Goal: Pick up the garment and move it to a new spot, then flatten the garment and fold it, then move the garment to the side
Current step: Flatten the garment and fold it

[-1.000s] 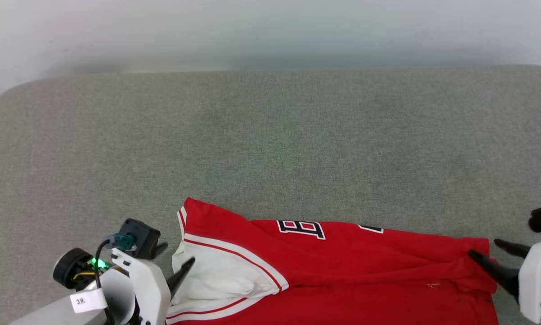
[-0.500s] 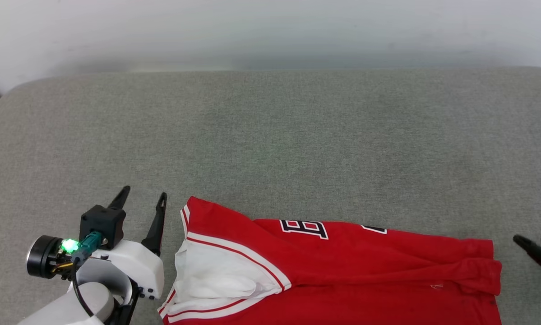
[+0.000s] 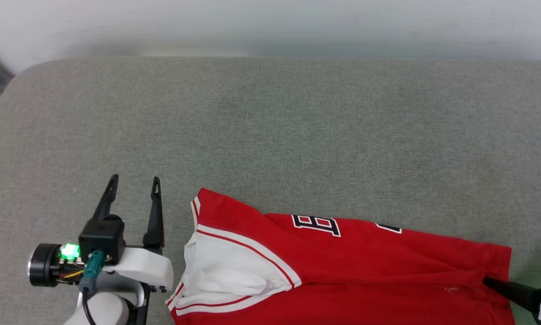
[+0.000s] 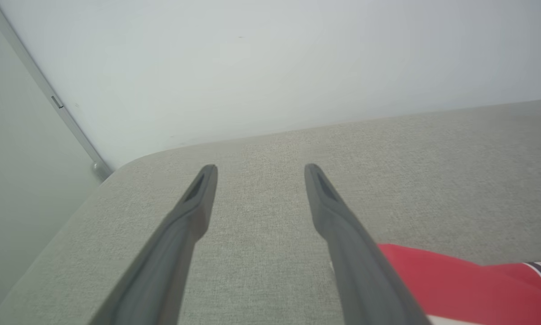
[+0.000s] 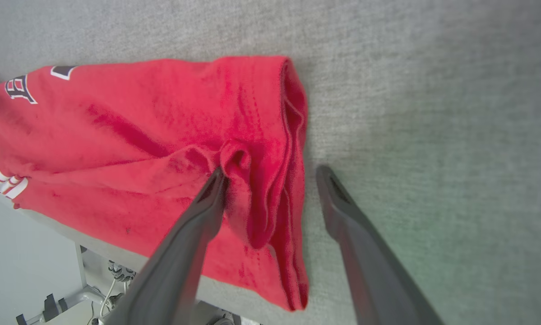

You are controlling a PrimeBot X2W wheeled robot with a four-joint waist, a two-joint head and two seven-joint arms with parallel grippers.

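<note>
Left pincer (image 3: 135, 178) and right pincer (image 5: 271, 172) gape empty — the soft red jersey shirt (image 3: 365, 266) between them looks half folded, not put aside.

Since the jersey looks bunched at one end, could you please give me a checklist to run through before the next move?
1. Left claw open: ok, jaws apart over bare grey cushion, beside the white sleeve.
2. Left claw clear of fabric: ok.
3. Right claw open: ok, jaws straddling the bunched hem.
4. Right claw clear of fabric: not ok, one finger touches a fold.
5. Garment flat: not ok, hem and sleeve wrinkled.
6. Garment fully on cushion: cannot tell, it runs to the near edge.
</note>
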